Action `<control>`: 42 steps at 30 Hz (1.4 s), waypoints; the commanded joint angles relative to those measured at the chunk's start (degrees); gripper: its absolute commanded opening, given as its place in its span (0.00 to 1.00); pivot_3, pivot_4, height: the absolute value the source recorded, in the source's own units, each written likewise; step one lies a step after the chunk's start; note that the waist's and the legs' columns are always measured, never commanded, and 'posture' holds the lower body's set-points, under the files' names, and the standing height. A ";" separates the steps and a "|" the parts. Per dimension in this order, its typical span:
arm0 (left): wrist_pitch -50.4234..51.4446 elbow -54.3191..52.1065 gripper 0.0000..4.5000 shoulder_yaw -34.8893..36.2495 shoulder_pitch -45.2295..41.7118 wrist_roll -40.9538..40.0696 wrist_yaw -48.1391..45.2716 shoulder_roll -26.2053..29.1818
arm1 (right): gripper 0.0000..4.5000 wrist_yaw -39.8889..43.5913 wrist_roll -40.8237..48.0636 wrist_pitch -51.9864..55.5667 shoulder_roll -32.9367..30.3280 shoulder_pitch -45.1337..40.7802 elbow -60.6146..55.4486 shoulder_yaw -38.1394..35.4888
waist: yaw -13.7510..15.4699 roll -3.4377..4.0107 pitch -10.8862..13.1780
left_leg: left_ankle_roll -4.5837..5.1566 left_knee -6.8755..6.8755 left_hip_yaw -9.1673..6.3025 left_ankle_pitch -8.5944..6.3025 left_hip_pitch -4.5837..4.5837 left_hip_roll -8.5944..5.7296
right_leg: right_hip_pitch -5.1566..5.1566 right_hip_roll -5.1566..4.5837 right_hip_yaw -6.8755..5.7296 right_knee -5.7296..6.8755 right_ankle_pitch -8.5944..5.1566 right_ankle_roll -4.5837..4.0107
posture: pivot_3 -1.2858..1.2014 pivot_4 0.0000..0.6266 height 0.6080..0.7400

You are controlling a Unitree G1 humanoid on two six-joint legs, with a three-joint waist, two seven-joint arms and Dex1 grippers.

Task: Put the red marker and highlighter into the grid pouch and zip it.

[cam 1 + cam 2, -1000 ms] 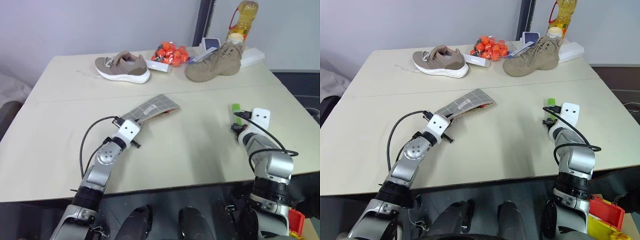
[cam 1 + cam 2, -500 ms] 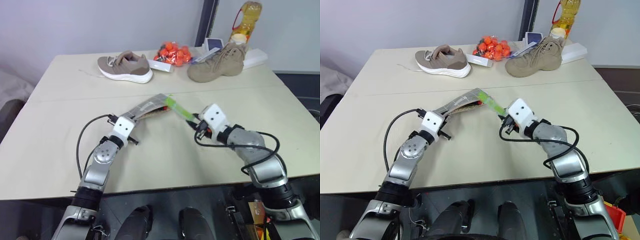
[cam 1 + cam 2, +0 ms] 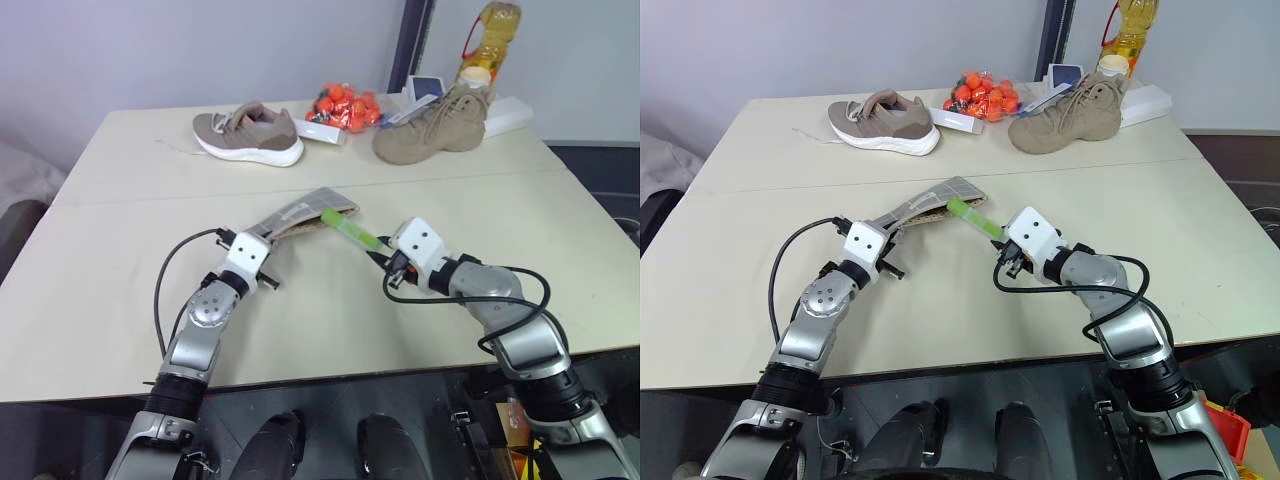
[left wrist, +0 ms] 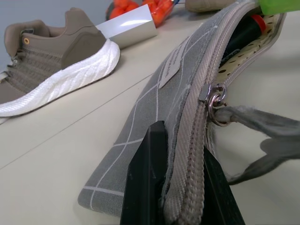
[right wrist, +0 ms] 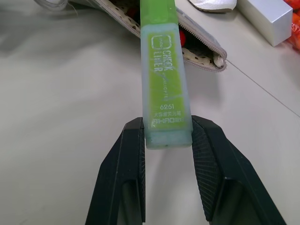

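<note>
The grid pouch (image 3: 300, 214) lies tilted in the middle of the table with its mouth open toward the right. My left gripper (image 4: 180, 140) is shut on the pouch's near zipper edge, holding that end up. The red marker (image 4: 244, 30) lies inside the pouch, its red end showing through the opening. My right gripper (image 5: 166, 129) is shut on the pale butt end of the highlighter (image 3: 350, 228). The highlighter's green end points at the open mouth and reaches its rim. The metal zipper pull (image 4: 213, 96) hangs near my left fingers.
At the table's far side stand a tan sneaker (image 3: 250, 135), a brown boot (image 3: 430, 125), a bag of orange items (image 3: 345, 105), a white box (image 3: 320, 132) and an oil bottle (image 3: 487, 35). Bare tabletop (image 3: 110, 280) surrounds the pouch.
My right arm swung from the table's right side leftward to the pouch's mouth, carrying the highlighter and turning it toward the opening. My left gripper kept its hold on the pouch.
</note>
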 commanded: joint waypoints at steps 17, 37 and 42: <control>-8.10 -6.46 0.00 -5.71 0.13 1.45 -8.99 3.17 | 0.18 10.43 -15.46 -11.53 -9.09 -10.34 -2.64 11.48 | -0.09 -0.01 0.01 | 0.00 -0.01 0.01 -0.01 -0.01 0.00 | 0.00 -0.01 0.00 -0.06 0.00 0.00 | 0.52 0.24 1.00; 13.05 -7.77 0.00 0.76 -6.29 -9.80 -8.00 -1.71 | 0.98 13.21 13.29 3.69 -1.58 -9.19 -10.40 -12.36 | 0.09 -0.04 0.02 | 0.02 0.01 -0.02 -0.01 -0.02 0.00 | 0.04 0.01 -0.01 -0.08 0.01 0.02 | 0.52 0.24 1.00; 29.14 -9.15 0.00 3.70 -12.13 -17.39 -7.00 -5.53 | 0.98 10.92 18.35 10.08 0.34 -3.02 -12.29 -10.98 | 0.06 -0.06 0.02 | 0.06 0.01 -0.04 -0.04 -0.04 0.00 | 0.06 0.01 -0.04 -0.10 0.01 0.03 | 0.52 0.24 1.00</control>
